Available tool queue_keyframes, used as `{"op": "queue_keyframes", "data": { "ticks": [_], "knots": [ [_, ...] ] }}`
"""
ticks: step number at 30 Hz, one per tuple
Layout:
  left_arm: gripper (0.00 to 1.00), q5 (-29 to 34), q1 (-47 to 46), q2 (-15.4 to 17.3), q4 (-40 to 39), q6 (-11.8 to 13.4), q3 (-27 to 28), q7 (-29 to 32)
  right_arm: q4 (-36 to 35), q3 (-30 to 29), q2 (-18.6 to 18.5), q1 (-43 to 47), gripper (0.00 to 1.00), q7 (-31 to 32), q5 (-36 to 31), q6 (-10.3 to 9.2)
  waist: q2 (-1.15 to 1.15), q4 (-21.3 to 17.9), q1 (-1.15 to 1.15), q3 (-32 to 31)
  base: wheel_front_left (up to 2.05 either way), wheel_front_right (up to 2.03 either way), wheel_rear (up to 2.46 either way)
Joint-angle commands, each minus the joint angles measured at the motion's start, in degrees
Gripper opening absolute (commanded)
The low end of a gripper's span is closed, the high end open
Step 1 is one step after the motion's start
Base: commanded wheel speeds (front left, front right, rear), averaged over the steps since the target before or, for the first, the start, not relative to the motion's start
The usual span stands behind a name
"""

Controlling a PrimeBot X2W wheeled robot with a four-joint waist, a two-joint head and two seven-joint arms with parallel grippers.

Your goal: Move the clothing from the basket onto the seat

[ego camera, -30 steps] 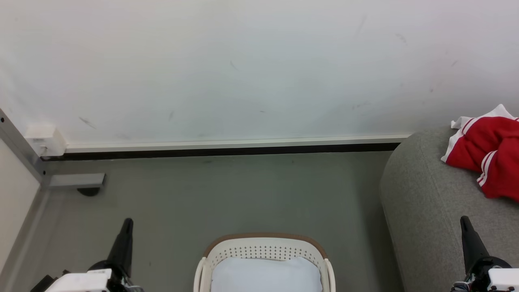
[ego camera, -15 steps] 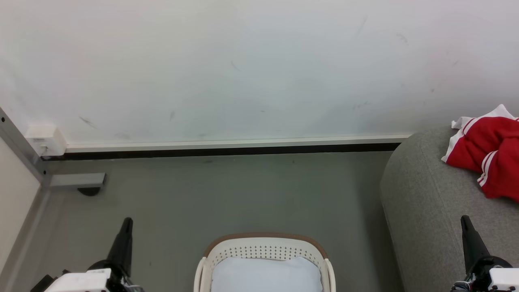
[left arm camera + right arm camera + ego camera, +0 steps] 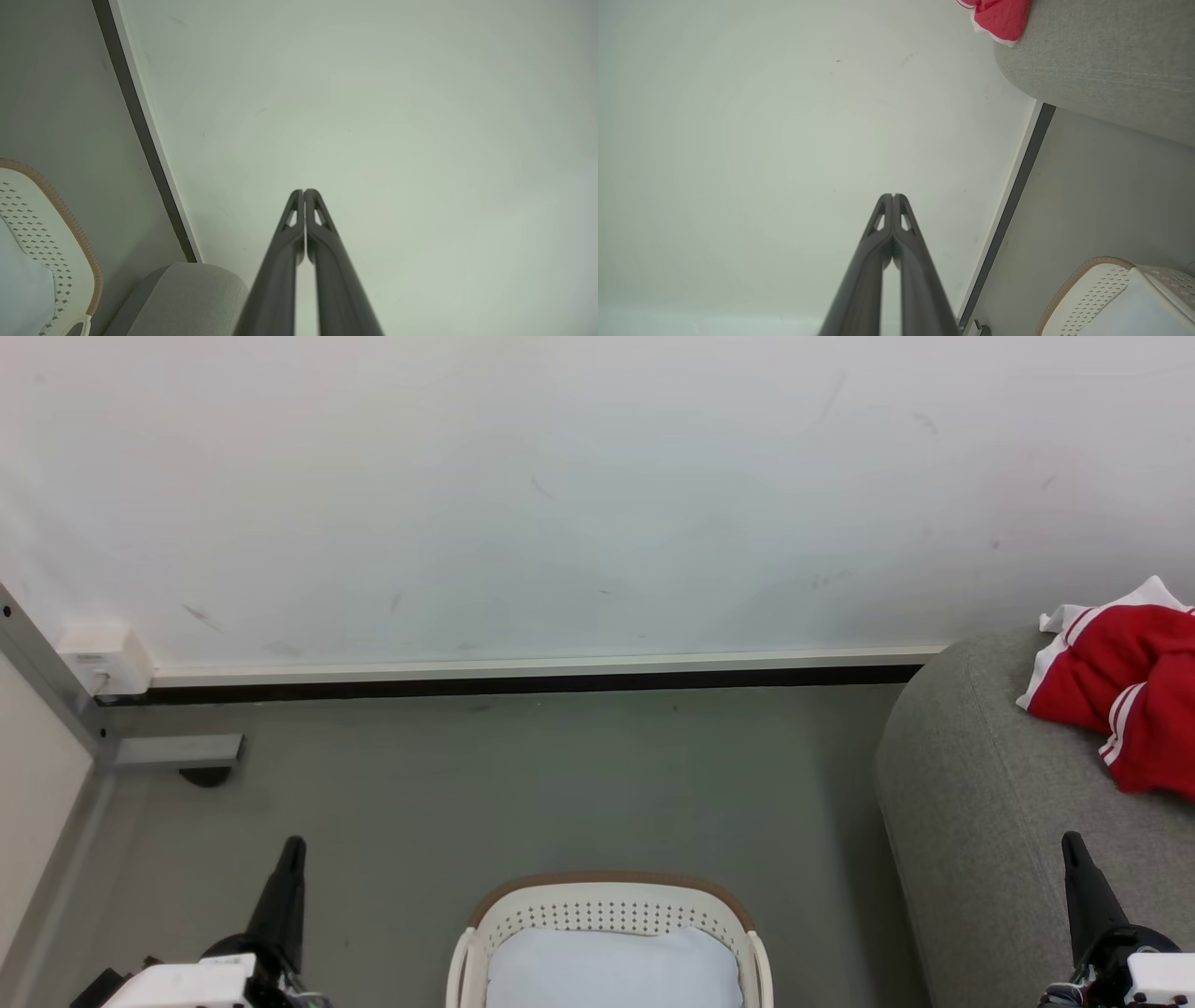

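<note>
Clothing: the bright red soft garment with white side stripes (image 3: pixel 1125 705) lies crumpled on the large light grey fabric sofa (image 3: pixel 971 821), at our far right, close to the wall
Basket: the oval cream-white perforated plastic basket with a brown rim (image 3: pixel 611 879) stands on the floor between our two arms; in the part we can see lies a pale blue-white lining cloth (image 3: pixel 611 971), and its near half is cut off by the picture's edge
Left arm: the left gripper (image 3: pixel 293 847) has its fingers pressed together on nothing, left of the basket
Right arm: the right gripper (image 3: pixel 1071 842) is likewise clenched and empty, seen against the sofa
Deciding relation: the garment lies ahead and slightly right of the right gripper and well apart from the left gripper, so our right arm is nearer
Long axis: we cannot tell, as the heap runs off the right edge
Progress: we judge this garment delivered; whether more waits in the basket's hidden part we cannot tell
</note>
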Motion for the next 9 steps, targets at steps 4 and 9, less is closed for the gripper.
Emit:
{"op": "queue_keyframes", "data": {
  "ticks": [4,9],
  "knots": [
    [0.0,-0.81,-0.51,0.38,-0.14,-0.28,0.13,0.24,-0.17,-0.2,-0.02,-0.64,0.0,0.26,-0.08,-0.12,0.0,0.0,0.0,0.0,0.0,0.0,0.0],
    [0.0,-0.82,-0.51,0.38,-0.14,-0.28,0.13,0.23,-0.17,-0.25,0.01,-0.65,0.0,0.31,-0.14,-0.12,0.0,0.0,0.0,0.0,0.0,0.0,0.0]
  ]
}}
